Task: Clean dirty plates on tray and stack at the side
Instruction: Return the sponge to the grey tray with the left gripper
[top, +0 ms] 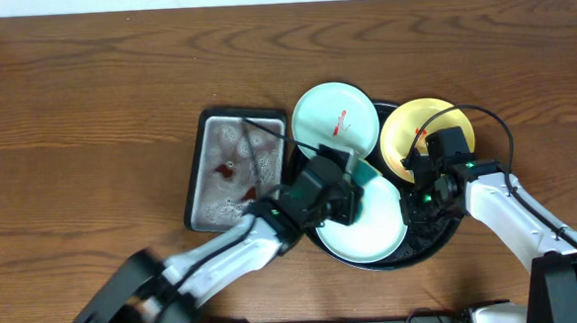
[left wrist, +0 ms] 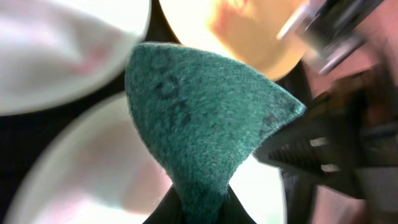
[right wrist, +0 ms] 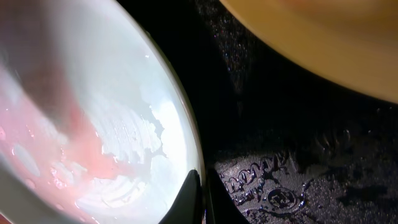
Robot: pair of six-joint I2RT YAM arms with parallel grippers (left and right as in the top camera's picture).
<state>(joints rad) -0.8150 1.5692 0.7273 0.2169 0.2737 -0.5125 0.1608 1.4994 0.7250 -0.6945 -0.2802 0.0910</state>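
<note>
Overhead, the round black tray [top: 439, 235] sits right of centre on the wooden table [top: 88, 103] and carries all 3 plates: a back mint plate [top: 334, 129] with a red sauce streak, a yellow plate [top: 428, 134] at the back right with a small red mark near its middle, and a front mint plate [top: 369, 226] nearest the robot. The back mint plate overhangs the tray's rim at the upper left. Just left of the tray lies a rectangular grey metal tray [top: 197, 186] holding foamy water with red smears. The left gripper [top: 354, 183] hangs over the middle of the black tray, its jaws pinched tight on a green sponge [top: 370, 172]; from the left wrist the sponge [left wrist: 199, 124] stands up as a folded wedge above the gap between the 3 plates, with the left gripper [left wrist: 199, 210] clamped at its base. The right gripper [top: 414, 196] is at the right edge of the front mint plate, and from the right wrist its closed tips [right wrist: 202, 196] nip that plate's rim [right wrist: 186, 143], whose wet face shows a pink smear.
</note>
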